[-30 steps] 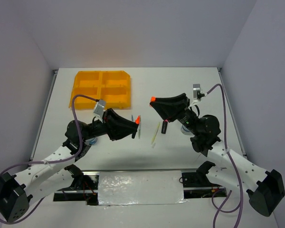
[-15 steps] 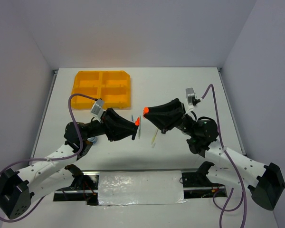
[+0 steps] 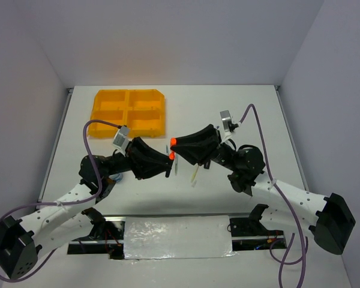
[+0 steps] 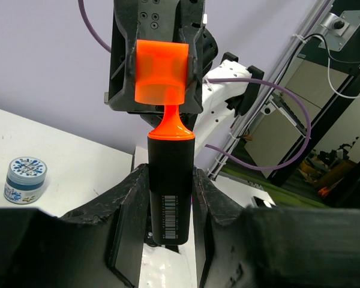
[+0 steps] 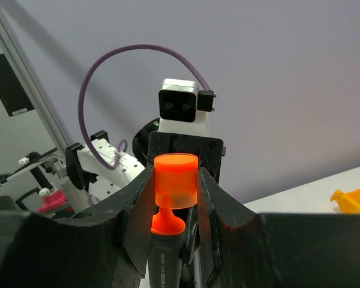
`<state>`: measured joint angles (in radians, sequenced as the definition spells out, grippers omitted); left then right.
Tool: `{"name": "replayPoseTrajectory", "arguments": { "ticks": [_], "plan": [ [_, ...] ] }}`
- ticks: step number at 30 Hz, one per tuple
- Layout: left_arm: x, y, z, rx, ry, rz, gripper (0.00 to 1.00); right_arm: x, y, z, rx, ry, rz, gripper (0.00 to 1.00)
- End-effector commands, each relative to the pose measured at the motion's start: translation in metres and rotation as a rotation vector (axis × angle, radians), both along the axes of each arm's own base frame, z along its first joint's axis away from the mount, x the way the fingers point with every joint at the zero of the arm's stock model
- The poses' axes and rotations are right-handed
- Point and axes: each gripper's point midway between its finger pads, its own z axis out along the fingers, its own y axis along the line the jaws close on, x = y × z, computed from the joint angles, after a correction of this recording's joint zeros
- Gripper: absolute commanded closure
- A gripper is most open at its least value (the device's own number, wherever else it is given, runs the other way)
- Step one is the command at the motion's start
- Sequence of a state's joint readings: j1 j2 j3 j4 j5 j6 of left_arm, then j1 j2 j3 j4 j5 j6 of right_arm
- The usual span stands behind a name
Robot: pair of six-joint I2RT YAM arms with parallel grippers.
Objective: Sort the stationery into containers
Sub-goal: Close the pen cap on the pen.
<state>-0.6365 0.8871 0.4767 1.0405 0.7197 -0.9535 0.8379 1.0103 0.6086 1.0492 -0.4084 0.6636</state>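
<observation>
Over mid-table, nose to nose: black orange-tipped plastic marker [image 4: 170, 192] in left gripper [image 3: 168, 159], tip at mouth of orange plastic cap [image 5: 176, 180] in right gripper [image 3: 175, 143]. Behind, far left: orange-yellow four-compartment plastic tray [image 3: 128, 107].

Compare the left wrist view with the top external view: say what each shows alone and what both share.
Left wrist only: the barcode on the marker, and its bare orange tip right at the mouth of the cap. Top external only: the orange tray with four compartments and a pale stick lying on the table. Both: the left tool gripping the marker and the right tool gripping the cap, facing each other above the table.
</observation>
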Motion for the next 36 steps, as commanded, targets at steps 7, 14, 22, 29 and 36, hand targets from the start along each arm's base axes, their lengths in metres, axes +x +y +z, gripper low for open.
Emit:
{"name": "replayPoseTrajectory", "arguments": {
  "ticks": [7, 14, 22, 29, 36],
  "plan": [
    [-0.002, 0.007, 0.014, -0.033, -0.088, 0.051, 1.0, -0.017, -0.004, 0.025, 0.074, -0.088, 0.014, 0.74],
    [-0.003, 0.01, 0.025, -0.069, -0.112, 0.067, 1.0, -0.026, 0.003, 0.017, 0.075, -0.084, 0.043, 0.72],
    [-0.008, 0.014, 0.035, -0.111, -0.145, 0.064, 1.0, -0.021, 0.006, 0.012, 0.077, -0.064, 0.03, 0.72],
    [-0.008, 0.016, 0.035, -0.124, -0.153, 0.075, 1.0, -0.016, 0.009, 0.008, 0.071, -0.054, 0.017, 0.71],
    [-0.002, 0.02, 0.045, -0.109, -0.2, 0.155, 1.0, -0.025, 0.016, 0.0, 0.056, -0.057, 0.056, 0.61]
  ]
}}
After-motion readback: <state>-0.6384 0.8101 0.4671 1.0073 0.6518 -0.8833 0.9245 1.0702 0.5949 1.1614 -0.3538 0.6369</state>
